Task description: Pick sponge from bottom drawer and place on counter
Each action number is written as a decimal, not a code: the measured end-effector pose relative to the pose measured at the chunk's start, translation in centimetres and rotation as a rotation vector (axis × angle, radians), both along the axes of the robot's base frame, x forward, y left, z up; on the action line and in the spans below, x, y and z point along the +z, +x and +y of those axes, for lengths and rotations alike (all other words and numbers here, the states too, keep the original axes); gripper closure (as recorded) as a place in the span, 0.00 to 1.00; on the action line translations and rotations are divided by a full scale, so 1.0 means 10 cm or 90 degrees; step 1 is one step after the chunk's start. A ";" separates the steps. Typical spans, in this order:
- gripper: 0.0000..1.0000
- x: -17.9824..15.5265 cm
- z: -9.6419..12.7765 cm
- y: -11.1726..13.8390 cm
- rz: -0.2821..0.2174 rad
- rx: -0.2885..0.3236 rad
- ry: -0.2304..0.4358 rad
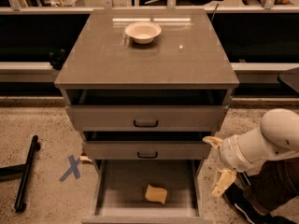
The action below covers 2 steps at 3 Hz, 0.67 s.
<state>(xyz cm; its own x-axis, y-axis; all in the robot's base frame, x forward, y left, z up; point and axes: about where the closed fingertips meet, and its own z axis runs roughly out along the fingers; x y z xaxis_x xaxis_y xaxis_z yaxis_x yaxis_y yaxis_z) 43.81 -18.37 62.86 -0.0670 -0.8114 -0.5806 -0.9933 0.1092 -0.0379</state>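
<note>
The sponge [156, 194] is found in the bottom drawer [114, 190], which is pulled out below the two upper drawers [187, 118]. A bowl [143, 31] is set toward the rear of the counter [149, 64] surface. The gripper [217, 162] is held right of the drawers, apart from the sponge.

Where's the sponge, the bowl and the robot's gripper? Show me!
sponge [156, 194], camera view, middle of its top face.
bowl [143, 31], camera view, middle of its hollow.
gripper [211, 166], camera view, midway between its open fingertips, right of the bottom drawer [121, 190].
</note>
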 end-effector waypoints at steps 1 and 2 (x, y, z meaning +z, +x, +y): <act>0.00 -0.27 0.03 0.09 0.000 0.003 -0.007; 0.00 -0.79 0.07 0.26 0.007 0.005 -0.001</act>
